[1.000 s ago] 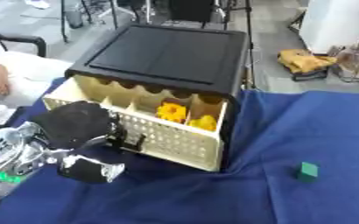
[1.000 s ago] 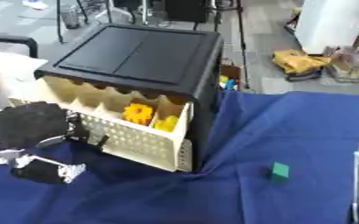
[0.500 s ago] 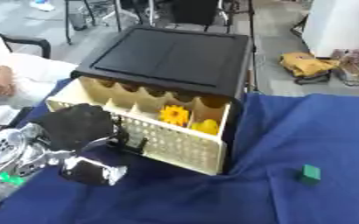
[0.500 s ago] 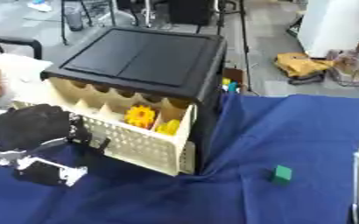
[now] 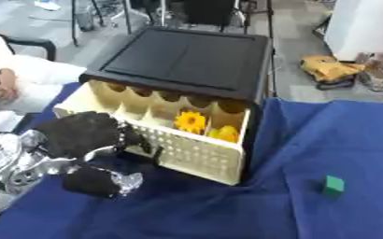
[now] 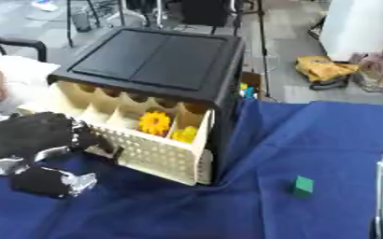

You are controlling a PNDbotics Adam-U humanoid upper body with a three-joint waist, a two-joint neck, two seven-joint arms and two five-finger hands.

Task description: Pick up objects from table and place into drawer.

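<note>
The left hand (image 5: 84,137) sits at the open drawer's (image 5: 196,156) front, fingers curled — around the handle, it seems — while the green block (image 5: 334,185) waits well apart on the blue cloth (image 5: 309,140) — next, reach and grasp it.

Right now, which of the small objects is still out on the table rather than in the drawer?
The green block, alone on the blue cloth to the right of the drawer. The yellow flower-shaped piece and the yellow piece beside it already sit inside the drawer's compartments.

The cream drawer (image 5: 174,140) is pulled open, touching the left robot hand (image 5: 84,137). A green block (image 5: 334,186) lies well apart to its right.
</note>
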